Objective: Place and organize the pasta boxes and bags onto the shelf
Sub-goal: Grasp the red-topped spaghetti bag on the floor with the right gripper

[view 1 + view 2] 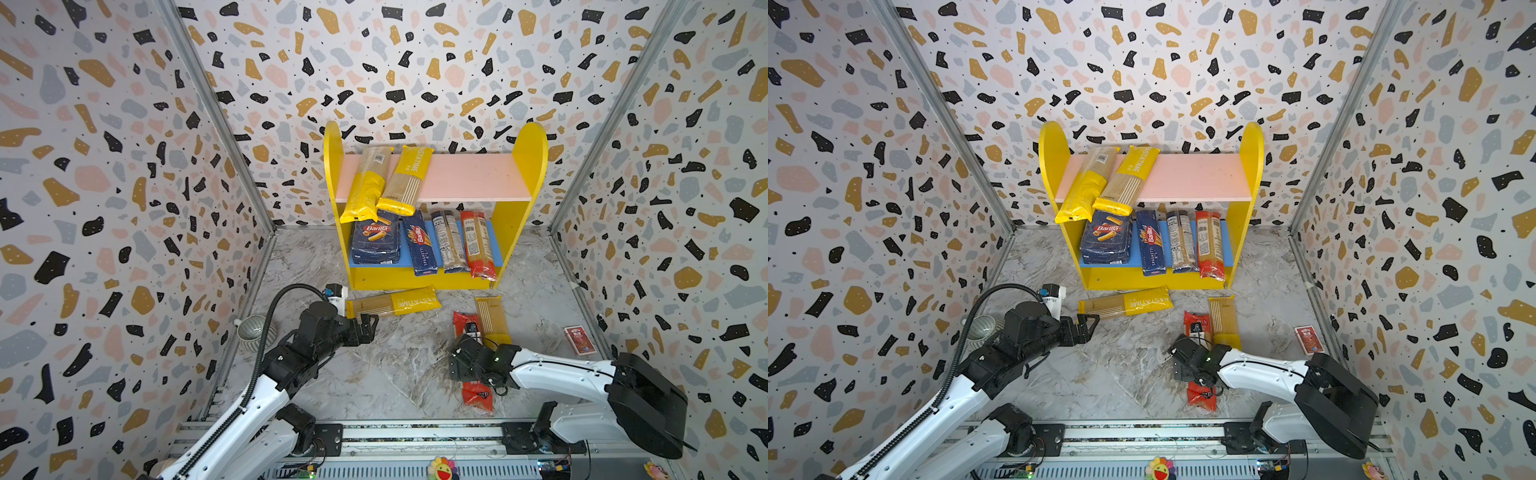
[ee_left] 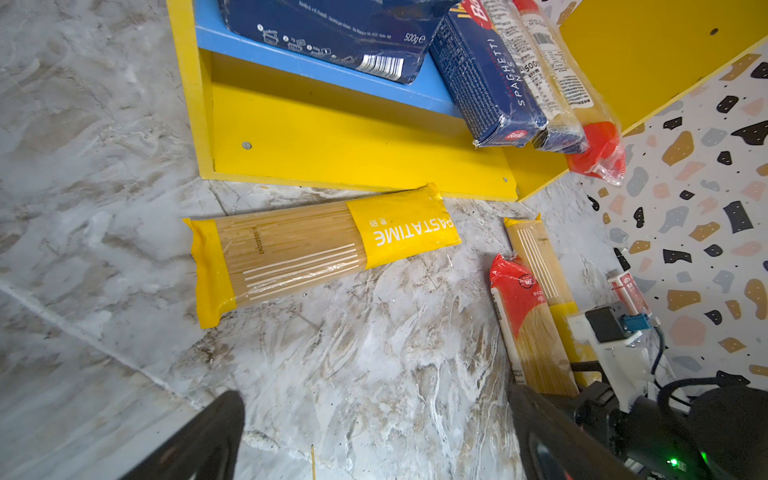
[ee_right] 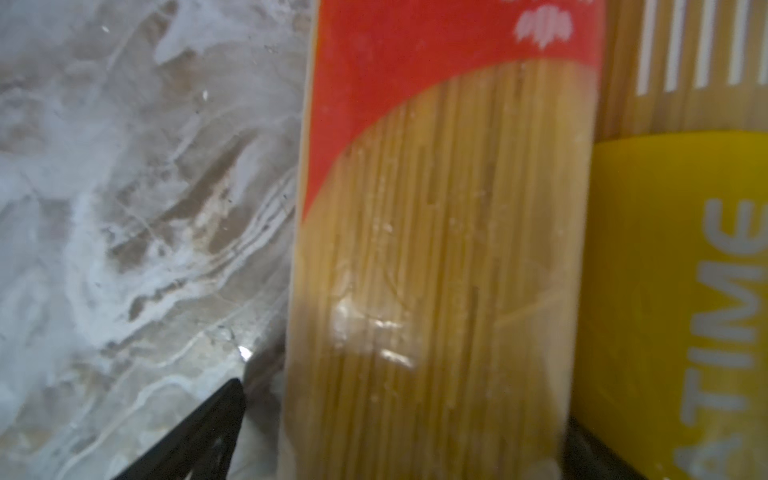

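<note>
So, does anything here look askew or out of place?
Yes. Two yellow bags lie slanted on the pink board and hang over its front edge. A loose spaghetti strand lies on the floor.

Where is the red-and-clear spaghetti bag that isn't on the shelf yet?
In both top views the red-and-clear bag lies on the table, right of centre, beside a yellow PASTATIME bag, its middle between the jaws of the open right claw.

Both top views look down from the near edge toward the far shelf (image 1: 530, 166); wrist cameras sit low (right very close), sharing the loose red bag (image 3: 436, 249).
</note>
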